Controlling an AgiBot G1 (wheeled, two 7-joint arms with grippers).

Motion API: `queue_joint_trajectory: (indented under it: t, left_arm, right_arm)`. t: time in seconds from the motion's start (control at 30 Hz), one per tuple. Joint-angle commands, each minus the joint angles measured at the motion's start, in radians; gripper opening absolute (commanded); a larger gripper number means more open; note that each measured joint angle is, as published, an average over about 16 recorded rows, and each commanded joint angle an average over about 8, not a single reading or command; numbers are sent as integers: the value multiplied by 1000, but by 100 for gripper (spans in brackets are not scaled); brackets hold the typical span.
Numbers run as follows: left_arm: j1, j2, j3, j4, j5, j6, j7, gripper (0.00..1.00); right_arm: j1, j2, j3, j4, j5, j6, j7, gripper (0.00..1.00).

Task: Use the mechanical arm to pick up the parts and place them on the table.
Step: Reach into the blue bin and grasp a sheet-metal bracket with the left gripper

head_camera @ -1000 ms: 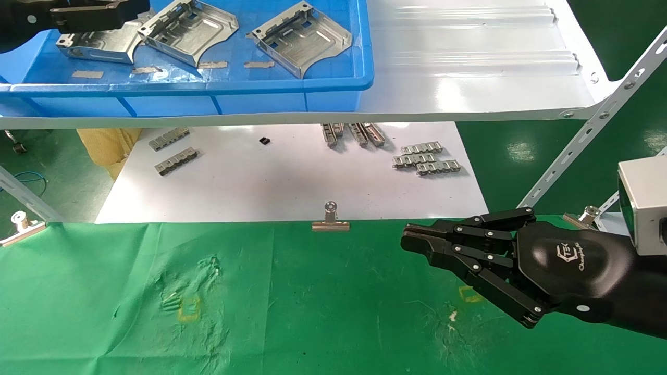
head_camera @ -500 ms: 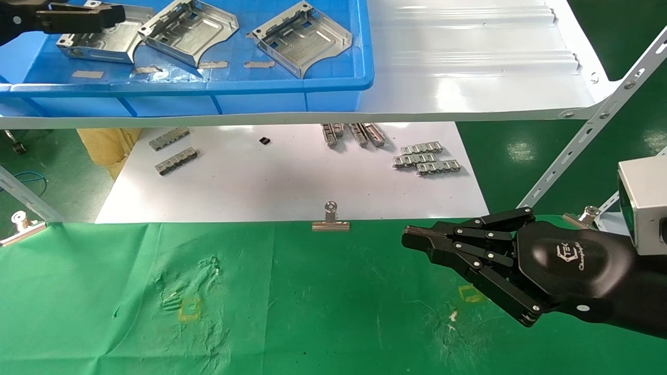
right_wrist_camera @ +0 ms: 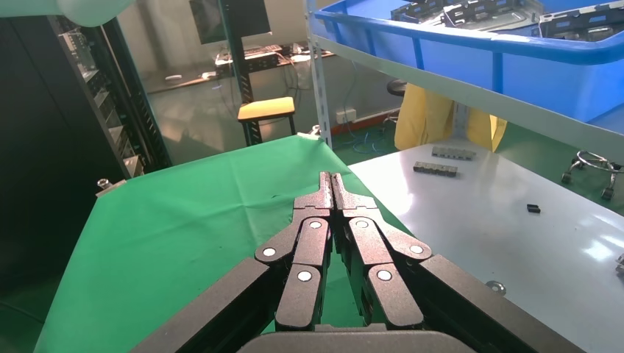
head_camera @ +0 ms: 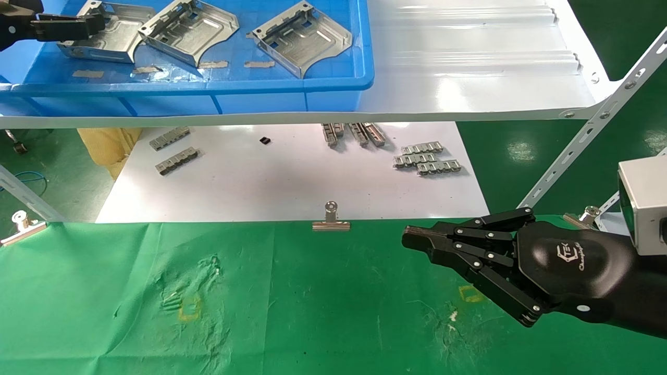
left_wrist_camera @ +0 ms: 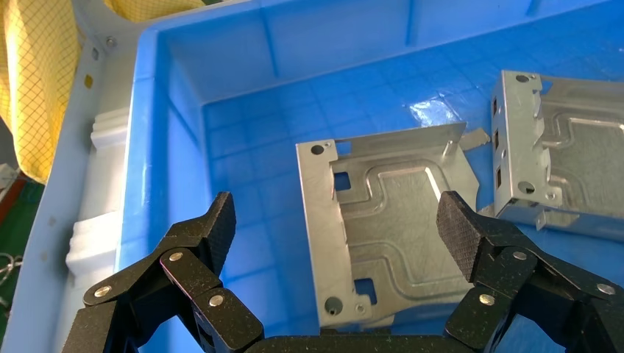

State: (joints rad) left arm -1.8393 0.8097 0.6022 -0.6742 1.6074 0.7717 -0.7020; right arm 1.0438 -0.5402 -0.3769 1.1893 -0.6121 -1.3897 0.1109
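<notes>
Now 3 parts (head_camera: pixel 193 31) in blue bin (head_camera: pixel 333 86); left claw (left_wrist_camera: pixel 335 228) wide open, empty; right claw (head_camera: pixel 411 240) closed, empty.

Shiny silver parts (head_camera: pixel 190 28) gleaming in a blue bin (head_camera: pixel 234 86), green table (head_camera: pixel 312 312) showing yellow square marks, black grippers contrasting.

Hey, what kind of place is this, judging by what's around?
Probably a factory or workshop parts-sorting bench: stamped metal parts lie in a blue bin on a steel shelf, above a green cloth table.
</notes>
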Motion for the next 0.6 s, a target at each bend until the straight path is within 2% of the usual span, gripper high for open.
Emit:
queue_joint_trajectory:
  t: [0.03, 0.1, 0.17, 0.6]
  left_arm:
    - [-2, 7, 3, 14, 7, -9, -2, 20]
    - [-4, 13, 4, 25, 9, -12, 2, 8]
    - [-6, 19, 4, 37, 10, -16, 7, 1]
    - [-12, 46, 5, 93, 11, -32, 31, 0]
  right_arm:
    - [0, 0, 0, 0, 0, 0, 0, 0]
    - [0, 0, 0, 0, 0, 0, 0, 0]
    - [0, 0, 0, 0, 0, 0, 0, 0]
    - [0, 0, 0, 0, 0, 0, 0, 0]
